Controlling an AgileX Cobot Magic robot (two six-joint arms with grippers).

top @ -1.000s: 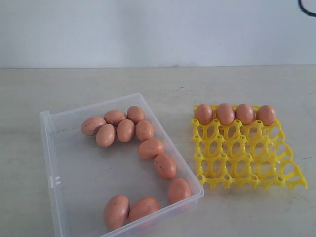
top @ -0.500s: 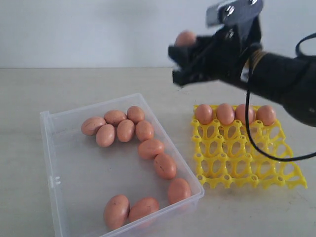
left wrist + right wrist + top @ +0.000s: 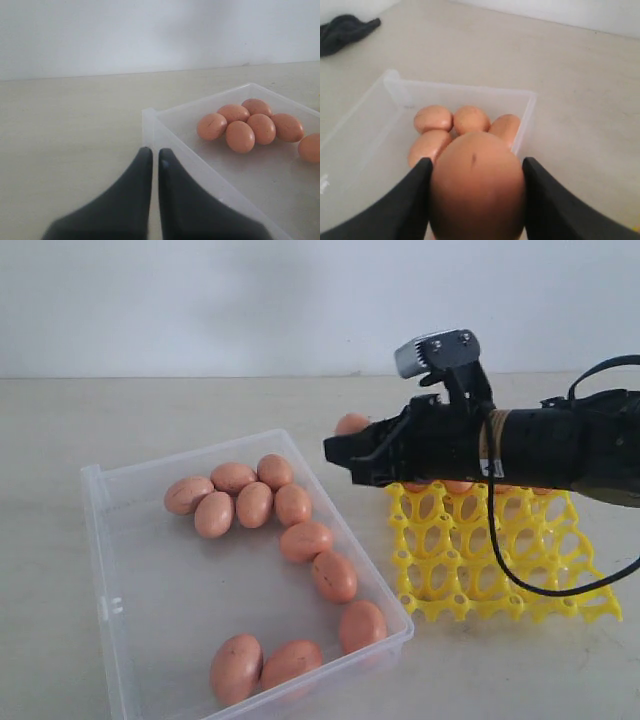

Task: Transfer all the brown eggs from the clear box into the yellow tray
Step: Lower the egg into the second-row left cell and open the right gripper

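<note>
My right gripper (image 3: 343,448) is shut on one brown egg (image 3: 477,185), whose top shows behind the fingers (image 3: 352,423). It hangs above the table between the clear box (image 3: 95,540) and the back left corner of the yellow tray (image 3: 500,560). Several brown eggs (image 3: 255,505) lie in the box, some at the back and some along its right wall. My arm hides most of the tray's back row. My left gripper (image 3: 151,151) is shut and empty, just outside a corner of the clear box (image 3: 150,120); it does not show in the exterior view.
The black right arm and its cable (image 3: 540,445) stretch over the back of the tray. A dark bundle (image 3: 345,30) lies on the table beyond the box in the right wrist view. A pale wall stands behind the table.
The right arm, absent a second ago, came in from the upper right with the egg held and has since dropped lower, toward the tray's back left corner.
</note>
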